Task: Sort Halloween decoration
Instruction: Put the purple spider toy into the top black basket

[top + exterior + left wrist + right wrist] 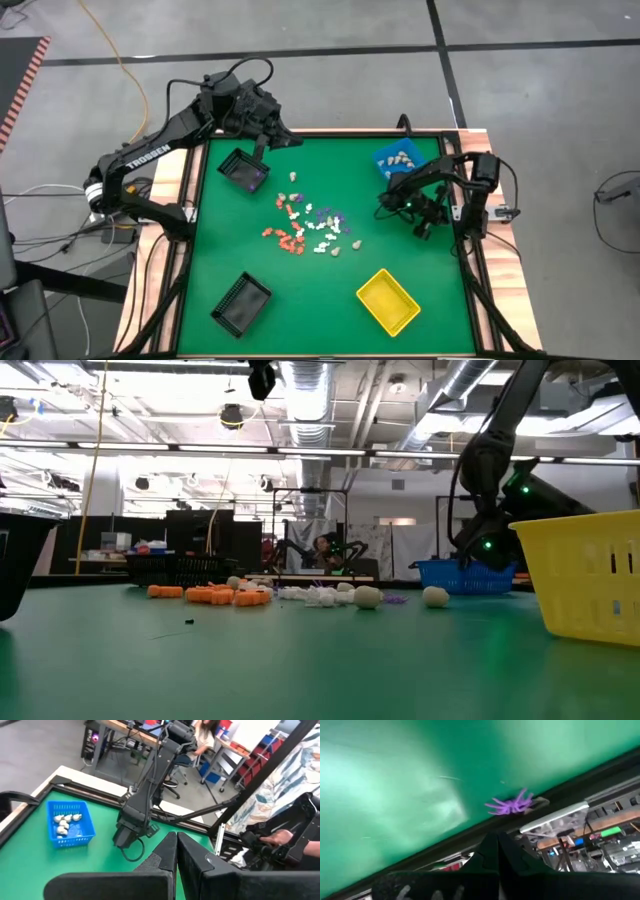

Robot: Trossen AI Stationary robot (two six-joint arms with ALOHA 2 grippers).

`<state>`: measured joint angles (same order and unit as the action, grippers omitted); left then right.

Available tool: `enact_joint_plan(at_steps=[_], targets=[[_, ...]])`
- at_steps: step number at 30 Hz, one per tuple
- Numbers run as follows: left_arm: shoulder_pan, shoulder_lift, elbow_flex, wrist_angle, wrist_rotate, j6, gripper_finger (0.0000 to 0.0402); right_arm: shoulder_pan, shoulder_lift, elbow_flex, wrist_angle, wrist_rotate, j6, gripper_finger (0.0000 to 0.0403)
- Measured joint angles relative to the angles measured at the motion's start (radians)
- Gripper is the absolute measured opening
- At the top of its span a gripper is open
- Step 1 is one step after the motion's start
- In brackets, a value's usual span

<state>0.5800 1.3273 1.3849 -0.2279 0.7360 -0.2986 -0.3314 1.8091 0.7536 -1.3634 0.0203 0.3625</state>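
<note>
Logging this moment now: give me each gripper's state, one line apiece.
Left gripper: shut, holding nothing, above the far-left black bin.
Right gripper: shut, holding nothing, beside the blue bin.

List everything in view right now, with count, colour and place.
Table: one, green mat with wood edges.
Decorations: dozens loose, orange, white, purple and beige, mid-table.
Purple spider piece: one, at the mat's edge by the frame, seen only from the right wrist.
Blue bin: one, far right corner, a few beige pieces inside.
Yellow bin: one, near right, empty.
Black bins: two, one far left, one near left.
People: at least two, one seated beyond the table; face aside, little else clear.
Left gripper: shut, holding nothing, above the far left black bin.
Right gripper: shut, empty, near the blue bin.
</note>
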Motion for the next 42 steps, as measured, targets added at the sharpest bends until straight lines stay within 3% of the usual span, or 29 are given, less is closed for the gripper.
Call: enact_joint_plan(at_steps=[19, 22, 26, 31, 35, 42], targets=[[0.000, 0.000, 0.000, 0.001, -0.071, 0.004, 0.0000, -0.169, 0.000, -0.014, 0.114, -0.050, 0.022, 0.0014], [0.000, 0.000, 0.000, 0.001, -0.071, 0.004, 0.0000, -0.129, 0.001, -0.008, 0.140, -0.129, -0.001, 0.0014], [0.000, 0.000, 0.000, 0.001, -0.089, 0.028, 0.0000, -0.019, 0.001, 0.065, 0.133, -0.134, -0.059, 0.0014], [-0.001, 0.000, 0.000, 0.001, -0.159, 0.034, 0.0000, 0.051, 0.001, 0.119, 0.123, -0.032, -0.069, 0.0014], [-0.001, 0.000, 0.000, 0.001, -0.195, 0.044, 0.0000, 0.014, 0.004, 0.079, 0.099, -0.024, -0.007, 0.0014], [-0.001, 0.000, 0.000, 0.002, -0.209, 0.052, 0.0000, -0.023, -0.011, 0.073, -0.004, 0.134, 0.030, 0.0014]])
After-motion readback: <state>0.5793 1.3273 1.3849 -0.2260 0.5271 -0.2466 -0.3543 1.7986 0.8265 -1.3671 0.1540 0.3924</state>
